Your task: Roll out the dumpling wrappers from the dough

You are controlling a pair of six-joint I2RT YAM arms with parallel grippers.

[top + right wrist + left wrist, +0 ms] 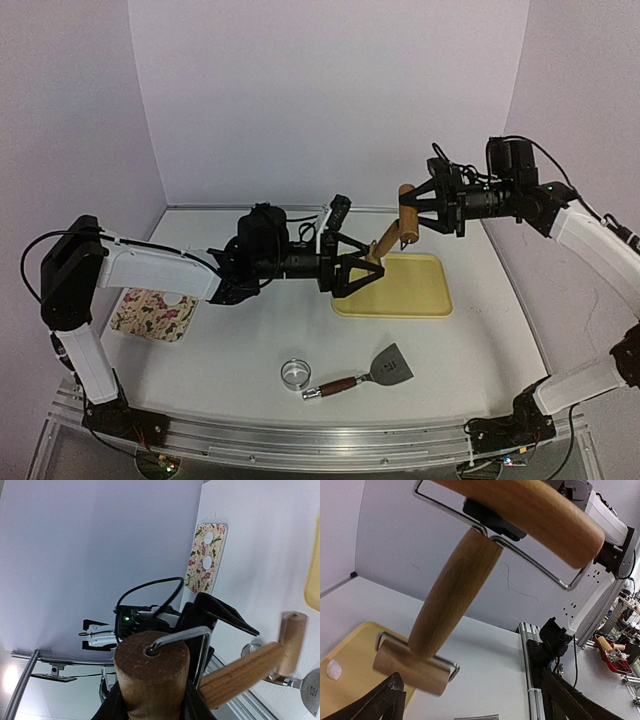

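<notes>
A wooden two-ended roller [388, 240] hangs in the air over the yellow tray [420, 298]. My right gripper [415, 215] is shut on its large roller [152, 672], with the fingers [112, 707] clamped on both sides. The handle [452, 595] slopes down to the small roller [412, 667]. My left gripper [350, 270] is open wide and empty, its fingertips [392, 692] just below the small roller. A small white dough lump [333, 669] lies on the tray [350, 645]. Two dumpling wrappers [205, 550] lie on a floral mat [197, 575].
The floral mat [150, 312] lies at the left of the table. A shiny metal ring [296, 373] and a wooden-handled spatula [370, 375] lie near the front edge. White walls close the back and sides.
</notes>
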